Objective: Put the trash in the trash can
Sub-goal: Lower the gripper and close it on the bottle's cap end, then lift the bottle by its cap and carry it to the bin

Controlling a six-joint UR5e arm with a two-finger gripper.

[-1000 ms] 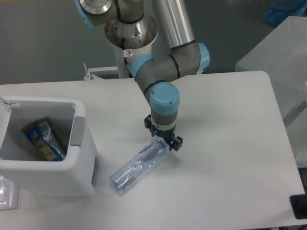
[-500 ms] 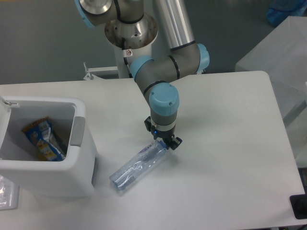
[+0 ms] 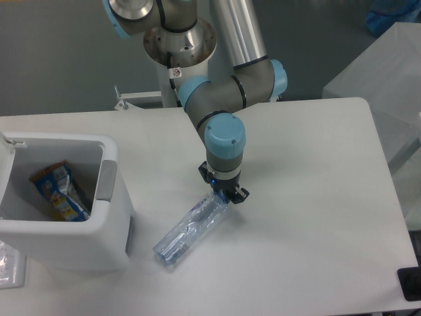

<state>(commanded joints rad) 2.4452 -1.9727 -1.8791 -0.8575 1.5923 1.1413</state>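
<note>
Bottle (image 3: 187, 230) lying, neck in hand (image 3: 222, 197)

A white table (image 3: 316, 217) carries a white trash can (image 3: 79, 243) at its left edge and a squashed clear water bottle (image 3: 187, 228) beside it.
</note>
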